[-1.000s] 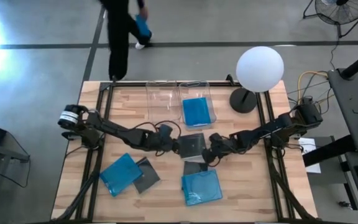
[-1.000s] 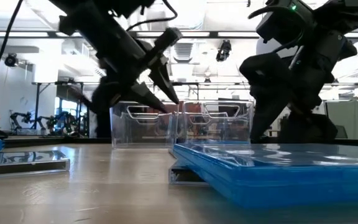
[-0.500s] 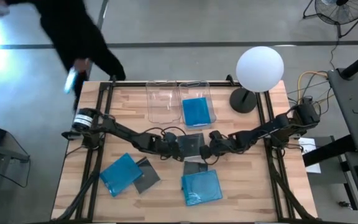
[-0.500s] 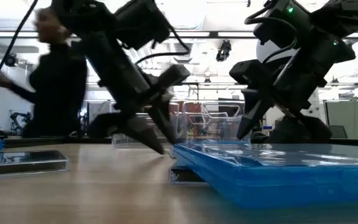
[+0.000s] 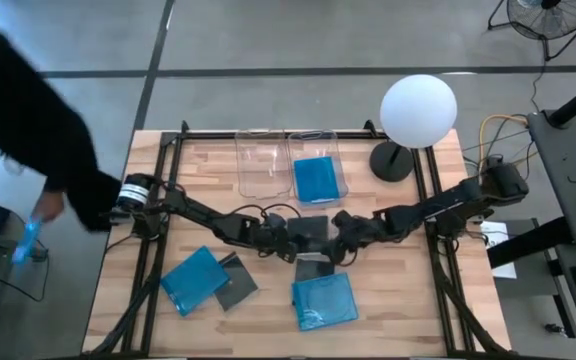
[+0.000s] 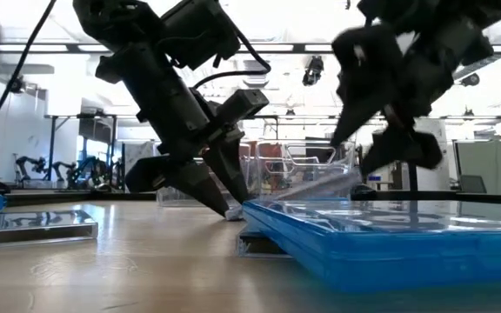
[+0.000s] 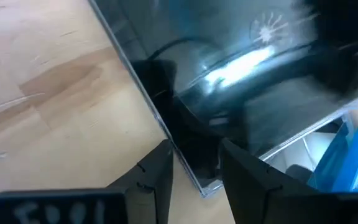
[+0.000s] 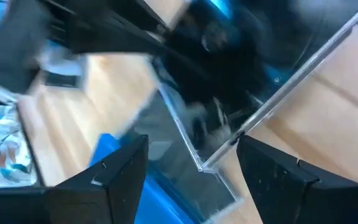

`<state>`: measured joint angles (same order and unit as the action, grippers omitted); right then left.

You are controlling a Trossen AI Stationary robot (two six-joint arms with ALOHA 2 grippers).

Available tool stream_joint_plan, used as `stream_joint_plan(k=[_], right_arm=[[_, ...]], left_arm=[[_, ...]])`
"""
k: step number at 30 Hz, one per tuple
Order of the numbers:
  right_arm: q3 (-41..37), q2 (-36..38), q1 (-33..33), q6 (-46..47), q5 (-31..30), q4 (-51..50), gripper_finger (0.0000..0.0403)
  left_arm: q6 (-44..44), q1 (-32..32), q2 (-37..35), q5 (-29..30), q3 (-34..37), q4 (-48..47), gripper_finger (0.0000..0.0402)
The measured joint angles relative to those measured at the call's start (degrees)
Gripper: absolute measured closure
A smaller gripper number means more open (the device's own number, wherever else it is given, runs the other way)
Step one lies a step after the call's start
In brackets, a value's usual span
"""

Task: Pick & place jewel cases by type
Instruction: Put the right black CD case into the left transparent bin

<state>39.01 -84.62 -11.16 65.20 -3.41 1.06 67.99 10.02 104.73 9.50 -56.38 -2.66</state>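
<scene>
A dark grey jewel case (image 5: 311,230) lies at the table's middle between my two grippers. My left gripper (image 5: 286,240) comes slanting down from the left, open, with a corner of this case (image 7: 199,182) between its fingers. My right gripper (image 5: 338,238) is at the case's right edge, part open, with another corner (image 8: 205,165) between its fingers. In the low view the case (image 6: 320,185) tilts, its right side raised. Other cases lie flat: dark (image 5: 313,268), blue (image 5: 325,300), blue (image 5: 194,278), dark (image 5: 236,284). One blue case (image 5: 316,178) lies in the right bin. My left gripper has its fingertips (image 6: 227,209) down at the table by the case's low left end; the corner sits in the gap, and I cannot tell whether a finger touches it. My right gripper is blurred beside the case's raised right edge (image 6: 346,176); where a finger meets it is hidden.
Two clear bins stand side by side at the far middle, the left one (image 5: 260,165) without cases, the right one (image 5: 338,160) with one. A white globe lamp (image 5: 418,110) stands far right. A person in dark clothes (image 5: 28,130) is at the table's left side.
My left gripper has moved down to the dark case's left corner, its fingertips now at the table. My right gripper has risen a little at the case's right edge, and that side of the case has tipped up. The person has walked from the far side round to the left.
</scene>
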Motion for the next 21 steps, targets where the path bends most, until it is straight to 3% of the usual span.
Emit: stream_joint_plan(k=[5, 9, 21], right_arm=[[0.8, 4.9, 0.1, -5.2, -3.3, 3.0, 0.0163], [0.6, 4.7, 0.2, -7.2, -6.0, 5.4, 0.0163], [1.4, 0.1, 0.2, -8.7, -2.6, 18.7, 0.0163]], left_arm=[[-0.6, 0.1, -0.2, -0.6, -0.1, 1.6, 0.0298], [-1.0, 0.1, -0.1, -0.9, 0.0, 2.6, 0.0298], [-1.0, 0.7, -0.1, -1.1, -0.2, 1.8, 0.0298]])
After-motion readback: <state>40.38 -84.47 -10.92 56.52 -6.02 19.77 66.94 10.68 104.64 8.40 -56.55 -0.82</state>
